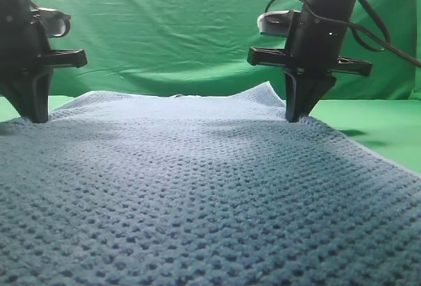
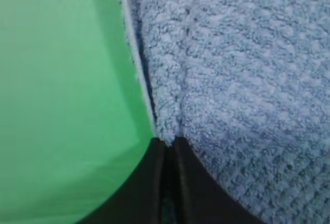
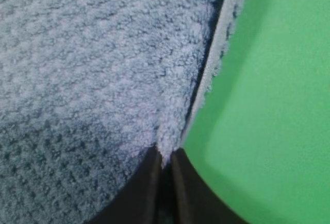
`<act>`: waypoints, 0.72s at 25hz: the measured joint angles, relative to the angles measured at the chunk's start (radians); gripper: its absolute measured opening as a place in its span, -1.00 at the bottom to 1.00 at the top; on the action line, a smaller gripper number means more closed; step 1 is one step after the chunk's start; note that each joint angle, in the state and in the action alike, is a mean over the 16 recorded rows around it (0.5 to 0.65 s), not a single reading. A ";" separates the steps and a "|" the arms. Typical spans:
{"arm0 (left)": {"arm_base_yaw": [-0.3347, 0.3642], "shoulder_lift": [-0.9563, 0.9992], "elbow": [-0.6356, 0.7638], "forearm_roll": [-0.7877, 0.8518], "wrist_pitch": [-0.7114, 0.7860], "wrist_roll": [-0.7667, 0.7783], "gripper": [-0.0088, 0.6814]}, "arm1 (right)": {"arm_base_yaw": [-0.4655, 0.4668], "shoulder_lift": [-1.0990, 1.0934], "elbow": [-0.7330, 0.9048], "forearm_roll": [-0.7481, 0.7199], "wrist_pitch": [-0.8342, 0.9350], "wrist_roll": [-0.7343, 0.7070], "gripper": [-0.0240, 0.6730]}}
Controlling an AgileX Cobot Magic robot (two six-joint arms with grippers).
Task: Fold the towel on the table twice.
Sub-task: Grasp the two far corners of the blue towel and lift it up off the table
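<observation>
Pinching the towel (image 2: 247, 80) at its left edge, the left gripper (image 1: 34, 116) points straight down with its jaws closed on a fold of cloth. The right gripper (image 1: 299, 115) stands equally vertical, closed on the opposite edge near the far corner. Both arms descend from above, wrists level. The towel lies spread flat across the table (image 1: 388, 131), filling most of it between the two grippers.

I get bright, even light from above; a soft shadow falls on the desk (image 1: 388, 135) right of the towel (image 1: 197, 187). Both wrist views are blurry, softest nearest the lens.
</observation>
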 joint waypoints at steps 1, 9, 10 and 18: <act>0.000 -0.002 -0.027 -0.002 0.025 0.000 -0.94 | 0.000 -0.008 -0.013 0.000 0.002 0.000 -0.92; 0.000 -0.030 -0.333 -0.014 0.189 0.000 -0.97 | 0.001 -0.074 -0.212 -0.005 -0.002 0.000 -0.93; 0.000 -0.034 -0.377 -0.018 0.199 0.000 -0.97 | 0.002 -0.081 -0.246 -0.007 -0.008 0.000 -0.93; 0.000 -0.059 -0.686 -0.074 0.209 0.015 -0.97 | 0.002 -0.101 -0.499 -0.054 -0.070 -0.002 -0.93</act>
